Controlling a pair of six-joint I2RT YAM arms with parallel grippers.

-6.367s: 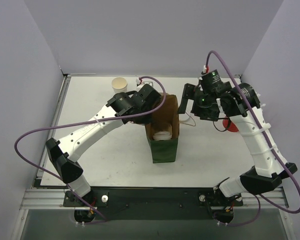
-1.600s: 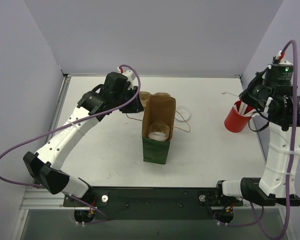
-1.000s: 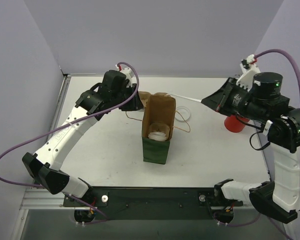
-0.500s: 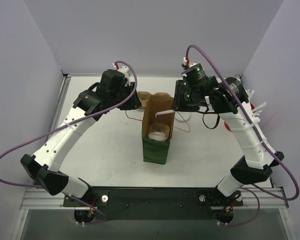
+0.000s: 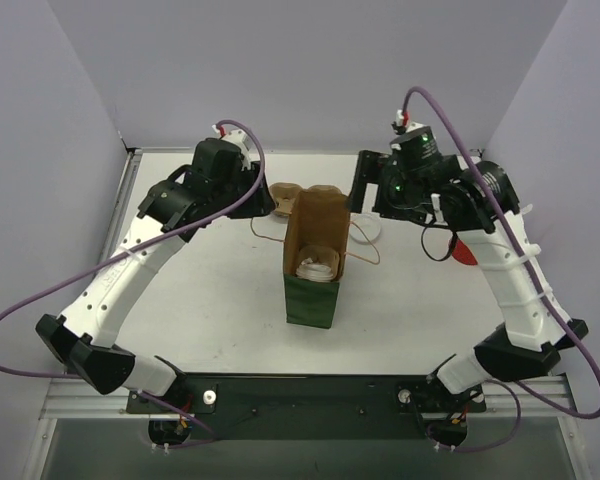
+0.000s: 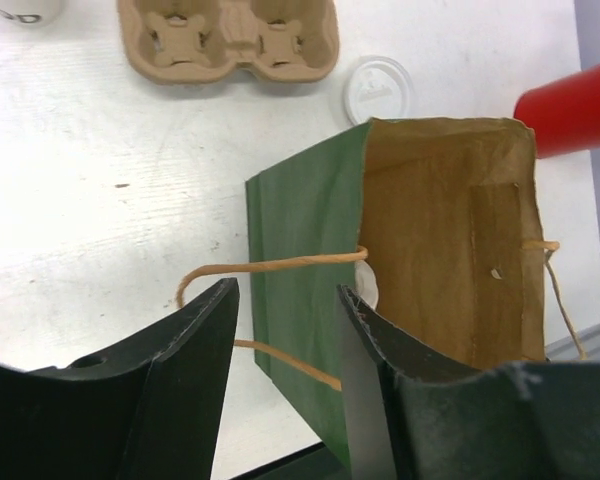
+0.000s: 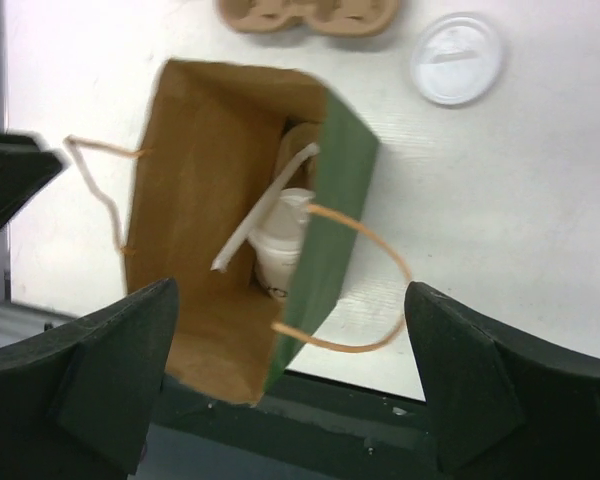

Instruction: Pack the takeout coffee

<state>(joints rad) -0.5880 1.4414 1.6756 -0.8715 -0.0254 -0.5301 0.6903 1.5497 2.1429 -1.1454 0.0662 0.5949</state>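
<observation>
**Surface** (image 5: 180, 300): white, walled on three sides.

**Left fingers** (image 6: 212, 325): parted and holding nothing. They hover over the bag's 9 o'clock wall, with one twine handle in the gap below them.

**Right fingers** (image 7: 140, 325): spread wide and empty, hanging above the bag's mouth from the 1 o'clock side.

**Green paper bag** (image 5: 310, 295): brown inside, with twine handles, standing upright and open at mid-surface.

**Cardboard cup carrier** (image 6: 230, 40): brown moulded tray, lying flat on the surface just beyond the bag at 12 o'clock. Its wells are unfilled.

**Red cup** (image 6: 575, 105): at 3 o'clock from the bag and well apart from it. The right arm largely hides it in the top view.

**Lidded paper cup** (image 7: 280, 245): takeout coffee, white, sitting upright on the bag's floor. It is not clear whether a second cup sits beside it.

**White cup** (image 6: 25, 8): only its edge shows, at the corner of the left wrist view, beyond the carrier.

**Loose lid** (image 7: 457, 58): round, whitish, flat on the surface at 2 o'clock from the bag, near the carrier.

**Straw** (image 7: 265, 225): white, leaning inside the bag against the lidded cup.
</observation>
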